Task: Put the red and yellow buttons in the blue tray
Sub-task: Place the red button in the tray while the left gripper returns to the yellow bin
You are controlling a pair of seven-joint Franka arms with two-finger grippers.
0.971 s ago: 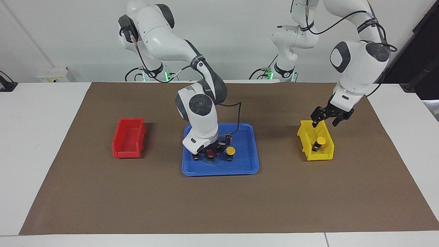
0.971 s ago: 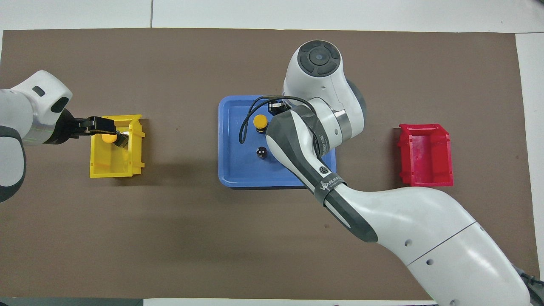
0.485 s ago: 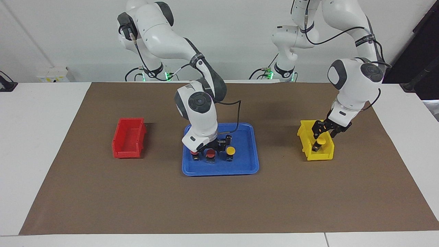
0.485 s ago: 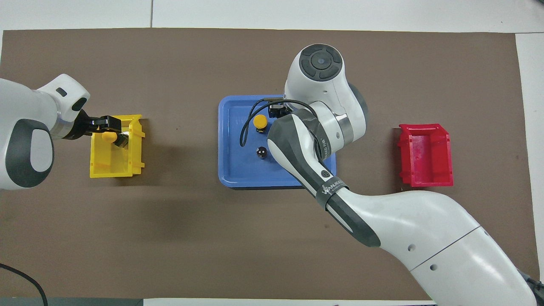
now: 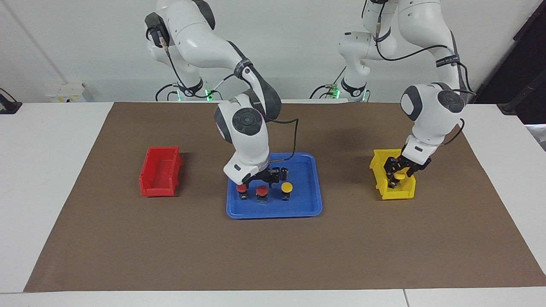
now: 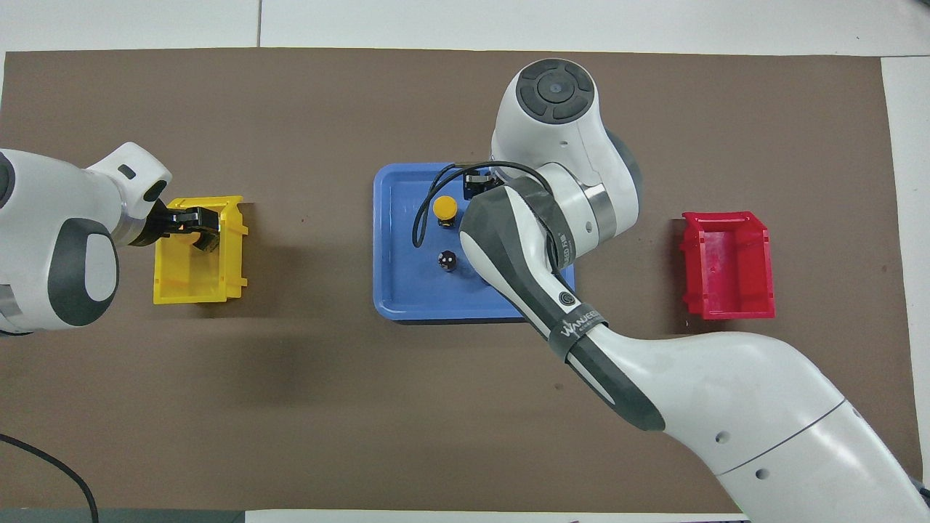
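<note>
Facing view: three buttons stand in the blue tray (image 5: 315,187) at mid-worktop: two red-capped buttons (image 5: 242,189) and a yellow-capped button (image 5: 286,187). One more yellow button (image 5: 399,175) sits in the yellow bin (image 5: 377,168) toward the left arm's edge, so I judge one placement remains. The left gripper (image 5: 397,170) is down in that bin, fingers straddling the cap; whether they pinch it I cannot tell. The right gripper (image 5: 255,181) hangs just above the red buttons, jaws apparently released.

Overhead view: the right arm hides both red buttons; the red bin (image 6: 726,265) holds nothing.

text: "WANJEE" | on: right arm's black band (image 6: 577,324)
</note>
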